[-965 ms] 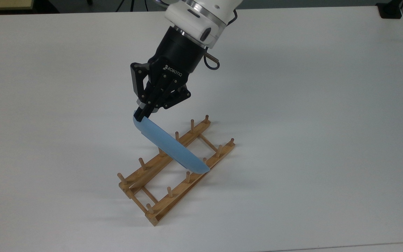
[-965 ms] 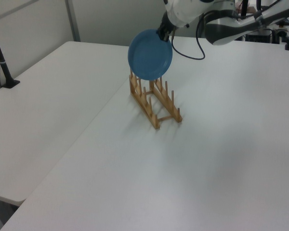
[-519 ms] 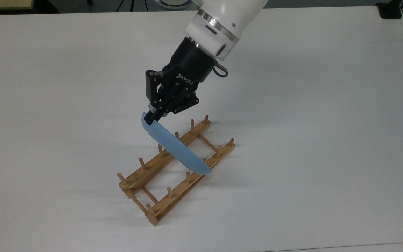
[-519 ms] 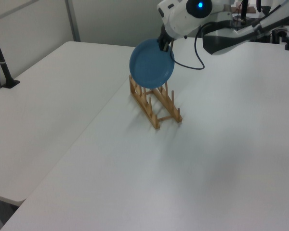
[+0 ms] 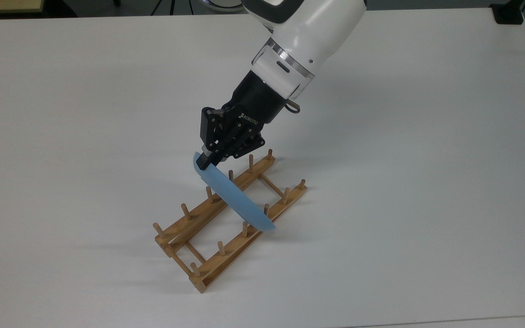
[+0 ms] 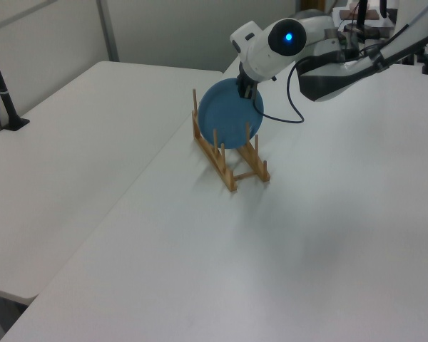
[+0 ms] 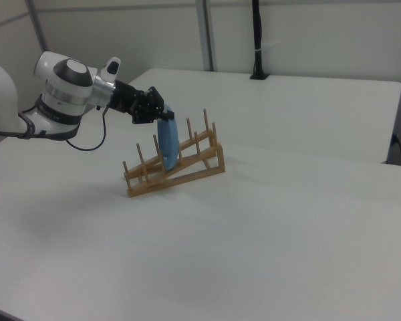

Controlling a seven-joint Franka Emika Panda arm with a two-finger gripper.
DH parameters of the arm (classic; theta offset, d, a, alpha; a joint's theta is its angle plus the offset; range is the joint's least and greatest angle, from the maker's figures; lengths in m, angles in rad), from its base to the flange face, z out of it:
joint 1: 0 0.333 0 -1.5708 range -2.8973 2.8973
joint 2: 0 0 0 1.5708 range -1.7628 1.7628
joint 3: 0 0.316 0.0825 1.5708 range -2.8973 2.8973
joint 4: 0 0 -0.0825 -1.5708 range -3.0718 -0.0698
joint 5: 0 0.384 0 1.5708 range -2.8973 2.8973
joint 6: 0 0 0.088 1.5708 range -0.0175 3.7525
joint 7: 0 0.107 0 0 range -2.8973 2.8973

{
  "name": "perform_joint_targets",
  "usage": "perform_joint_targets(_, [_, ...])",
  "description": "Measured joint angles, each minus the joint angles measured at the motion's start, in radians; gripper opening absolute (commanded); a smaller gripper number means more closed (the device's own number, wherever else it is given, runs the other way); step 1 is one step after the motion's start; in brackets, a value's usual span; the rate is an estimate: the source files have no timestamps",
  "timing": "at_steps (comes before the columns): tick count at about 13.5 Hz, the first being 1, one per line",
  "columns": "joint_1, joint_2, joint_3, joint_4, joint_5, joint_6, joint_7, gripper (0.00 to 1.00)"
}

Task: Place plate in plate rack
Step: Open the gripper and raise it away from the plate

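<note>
The gripper point(image 5: 207, 160), starting to open at the plate's point(image 5: 235, 200) top rim, has lowered it over the last second, so it now sits on edge between pegs mid-rack point(image 5: 226, 218). Release likely comes next.

The plate point(image 5: 235, 198) held on edge by the gripper point(image 5: 205, 160) blocks the middle slots of the plate rack point(image 5: 208, 269); the white desk point(image 5: 426, 182) is open towards every edge.

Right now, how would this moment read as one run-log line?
phase: inserting | pincer: starting to open at round light-blue glossy plate rim | plate: on edge, between pegs of light-brown wooden rack | release: not yet
</note>
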Motion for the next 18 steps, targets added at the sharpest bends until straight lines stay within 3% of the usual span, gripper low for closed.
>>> perform_joint_targets(6, [0.001, 0.000, 0.023, 0.011, 0.002, 0.000, 0.214, 1.00])
perform_joint_targets(9, [-0.002, -0.007, 0.062, 0.020, 0.104, 0.000, 0.297, 1.00])
perform_joint_targets(11, [-0.014, -0.013, 0.093, 0.022, 0.223, 0.000, 0.302, 1.00])
perform_joint_targets(13, [-0.062, -0.044, 0.141, 0.018, 0.441, -0.034, 0.256, 1.00])
perform_joint_targets(14, [-0.081, -0.063, 0.146, 0.015, 0.582, -0.103, 0.173, 1.00])
perform_joint_targets(16, [-0.116, -0.097, 0.147, 0.015, 0.800, -0.242, -0.005, 1.00])
perform_joint_targets(18, [-0.166, -0.161, 0.148, 0.012, 0.951, -0.423, -0.178, 1.00])
